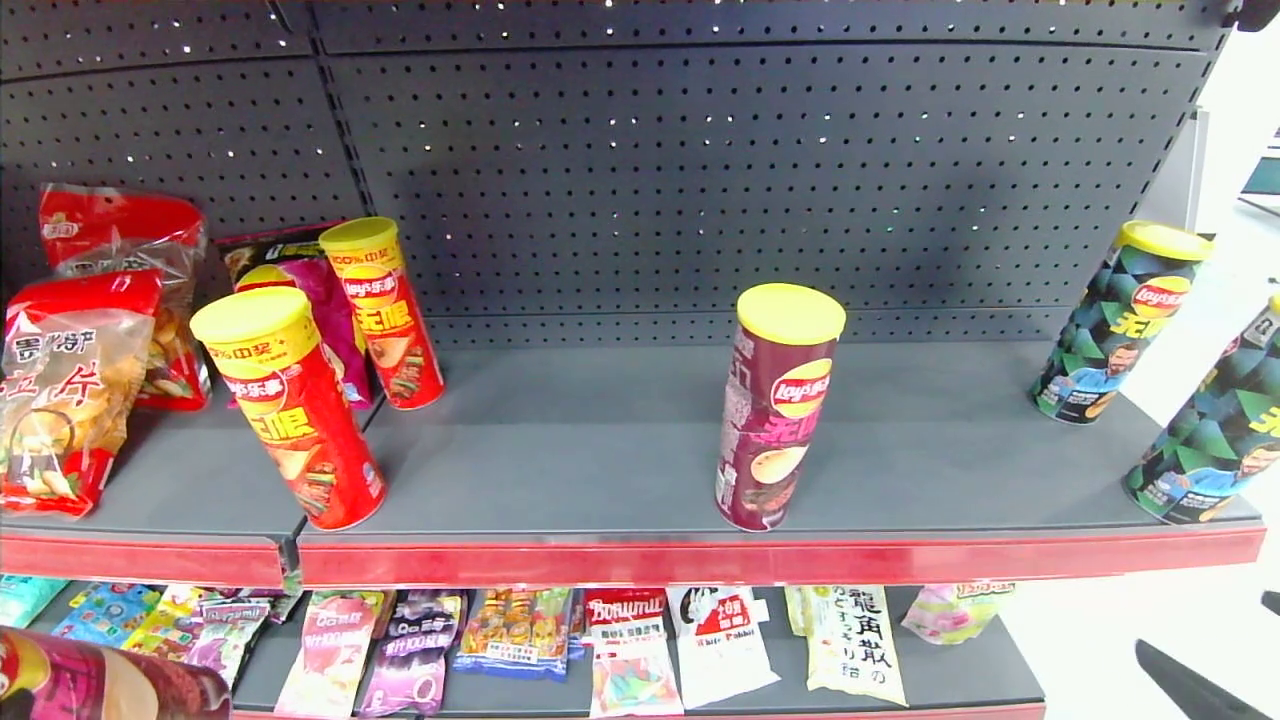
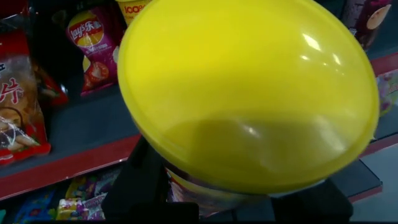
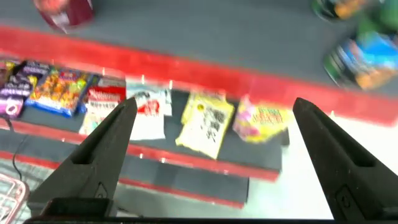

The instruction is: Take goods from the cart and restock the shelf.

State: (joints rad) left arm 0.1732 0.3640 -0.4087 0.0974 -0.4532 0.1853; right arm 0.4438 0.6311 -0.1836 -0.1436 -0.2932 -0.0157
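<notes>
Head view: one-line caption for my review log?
Maroon can centred on the shelf, red cans left, green cans right, snack bags below.

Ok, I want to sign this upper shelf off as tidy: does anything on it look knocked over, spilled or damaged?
Nothing stands out. The two red cardboard crisp tubes, the maroon tube and the two green-and-black tubes all stand upright on the grey metal shelf; nothing is spilled or dented. The maroon one stands alone mid-shelf.
</notes>
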